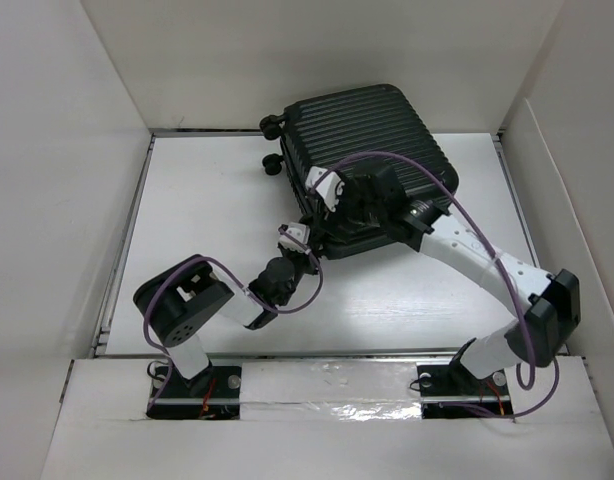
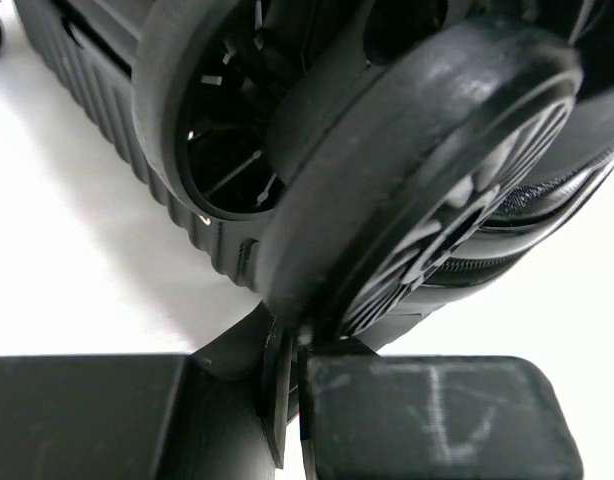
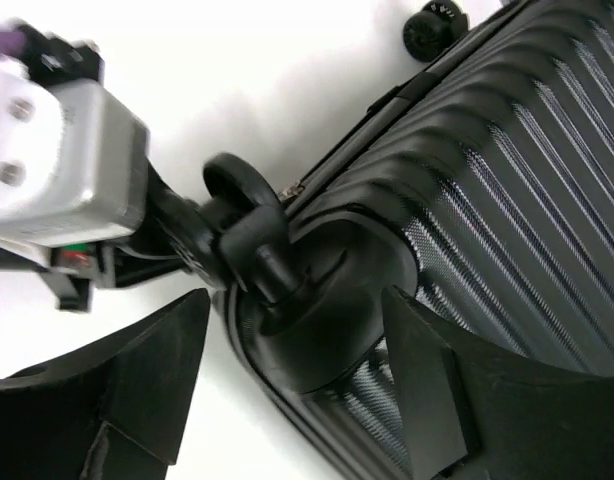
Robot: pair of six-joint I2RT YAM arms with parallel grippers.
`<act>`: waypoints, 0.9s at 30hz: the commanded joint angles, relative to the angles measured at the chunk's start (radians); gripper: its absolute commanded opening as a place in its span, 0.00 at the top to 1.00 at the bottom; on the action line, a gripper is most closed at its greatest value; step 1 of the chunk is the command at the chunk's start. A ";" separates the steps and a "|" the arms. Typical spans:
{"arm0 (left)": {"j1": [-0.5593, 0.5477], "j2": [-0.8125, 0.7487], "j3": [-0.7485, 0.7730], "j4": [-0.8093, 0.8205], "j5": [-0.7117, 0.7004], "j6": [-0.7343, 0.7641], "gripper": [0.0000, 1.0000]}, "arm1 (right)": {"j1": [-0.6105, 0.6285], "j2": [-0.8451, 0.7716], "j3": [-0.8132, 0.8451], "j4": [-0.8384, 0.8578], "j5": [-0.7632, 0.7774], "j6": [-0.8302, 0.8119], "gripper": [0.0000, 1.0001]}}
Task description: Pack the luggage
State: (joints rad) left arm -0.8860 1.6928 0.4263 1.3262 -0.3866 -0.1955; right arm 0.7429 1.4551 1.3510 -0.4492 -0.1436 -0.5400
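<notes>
While closed, left jaws at wheel [image 2: 387,200]

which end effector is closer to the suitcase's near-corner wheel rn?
Left. The left end effector is shut, right against the wheel from the table side. The right end effector hangs open above that corner of the luggage, its fingers either side of it.

luggage [image 1: 377,140] on table [image 1: 207,200] (far half), wheels [image 1: 272,126] left
</notes>
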 commanded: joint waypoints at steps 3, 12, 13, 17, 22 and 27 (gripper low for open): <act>0.059 -0.050 -0.034 0.596 -0.040 -0.015 1.00 | 0.000 0.163 0.158 -0.080 -0.059 -0.121 0.20; 0.113 -0.065 -0.057 0.597 0.009 -0.047 1.00 | 0.000 0.415 0.456 -0.330 -0.183 -0.251 0.17; 0.113 -0.067 -0.060 0.599 0.014 -0.050 1.00 | 0.000 0.431 0.477 -0.350 -0.194 -0.268 0.17; 0.122 -0.070 -0.066 0.599 0.026 -0.061 1.00 | 0.010 0.508 0.576 -0.496 -0.226 -0.316 0.17; 0.133 -0.071 -0.072 0.597 0.034 -0.064 1.00 | 0.019 0.420 0.511 -0.435 -0.266 -0.313 0.17; 0.154 -0.073 -0.078 0.602 0.043 -0.079 1.00 | 0.030 0.433 0.543 -0.419 -0.226 -0.301 0.16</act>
State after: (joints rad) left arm -0.7532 1.6516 0.3702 1.3422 -0.3161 -0.2565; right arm 0.7673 1.9011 1.8565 -0.8341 -0.3885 -0.8543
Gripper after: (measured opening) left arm 0.007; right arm 0.842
